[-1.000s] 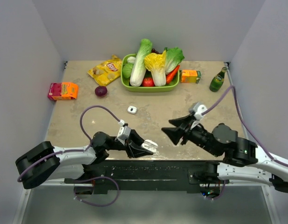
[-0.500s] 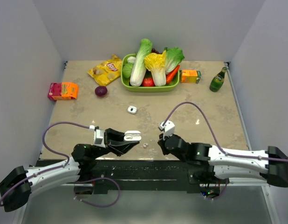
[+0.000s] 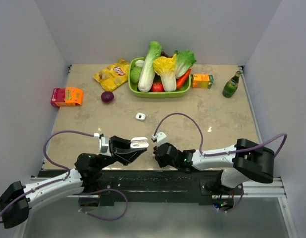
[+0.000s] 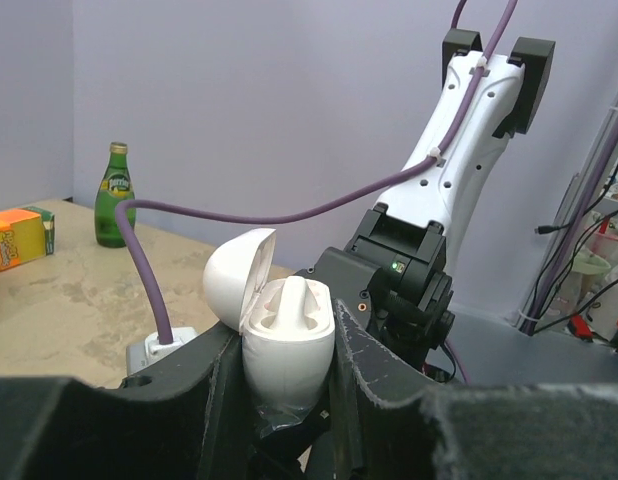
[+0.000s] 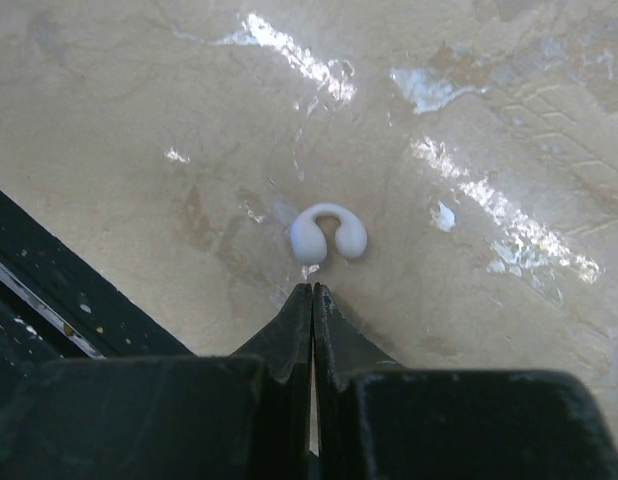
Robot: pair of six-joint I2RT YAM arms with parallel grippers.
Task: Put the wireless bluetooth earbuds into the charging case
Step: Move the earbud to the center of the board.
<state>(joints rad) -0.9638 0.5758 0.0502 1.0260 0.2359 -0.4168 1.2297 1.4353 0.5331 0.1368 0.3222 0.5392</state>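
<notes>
Clamped in left gripper (image 3: 137,148): open-lidded charging case (image 4: 289,340), held up off table (image 5: 139,120); just ahead of empty, pinched-shut right gripper (image 5: 311,296): earbud (image 5: 327,232) lying on table, prob. skids away if nudged w/ jaws unopened, slick & tiny.

The earbud (image 5: 326,211) is smooth white plastic with a soft sheen, the charging case (image 4: 286,350) satin white plastic, the table top (image 5: 139,120) glossy, marbled, glare-streaked.
</notes>
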